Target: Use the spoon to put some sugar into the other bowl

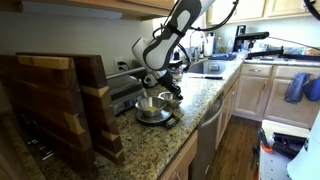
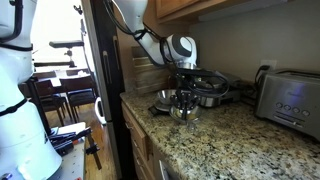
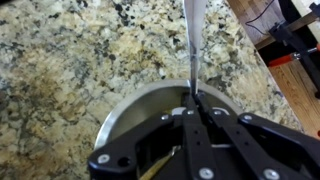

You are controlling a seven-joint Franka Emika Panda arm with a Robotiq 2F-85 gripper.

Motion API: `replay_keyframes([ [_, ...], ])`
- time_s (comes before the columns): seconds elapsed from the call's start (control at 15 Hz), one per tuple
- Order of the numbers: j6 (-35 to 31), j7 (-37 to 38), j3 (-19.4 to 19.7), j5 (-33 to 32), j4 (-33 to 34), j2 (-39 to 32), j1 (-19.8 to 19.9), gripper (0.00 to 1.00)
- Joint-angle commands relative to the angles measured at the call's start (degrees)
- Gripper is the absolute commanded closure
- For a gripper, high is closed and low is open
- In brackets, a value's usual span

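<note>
Wrist view. We are gripping the spoon (image 3: 191,45) between the fingers of the gripper (image 3: 193,104), which are pressed narrow on one end of it. The shaft is reaching out past the rim of a metal bowl (image 3: 122,115) and over the granite counter (image 3: 60,60). Whether this bowl is holding sugar, we cannot tell. For a clean step we are advising a level spoon, a slow wrist, and a tip brought low inside the bowl's wall before any tilting, so that grains are falling within the rim.
</note>
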State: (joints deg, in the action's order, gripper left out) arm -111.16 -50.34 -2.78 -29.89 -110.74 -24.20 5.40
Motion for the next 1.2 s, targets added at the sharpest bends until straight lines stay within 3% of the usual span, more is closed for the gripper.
replay_keyframes([
  [0.0,1.41,-1.44,0.43,3.11,-0.51,2.58,-0.74,0.97],
  [0.6,5.81,-1.35,0.07,6.19,1.53,4.51,-1.41,0.96],
  [1.13,5.12,-0.91,0.56,9.78,0.54,6.31,-0.81,0.96],
])
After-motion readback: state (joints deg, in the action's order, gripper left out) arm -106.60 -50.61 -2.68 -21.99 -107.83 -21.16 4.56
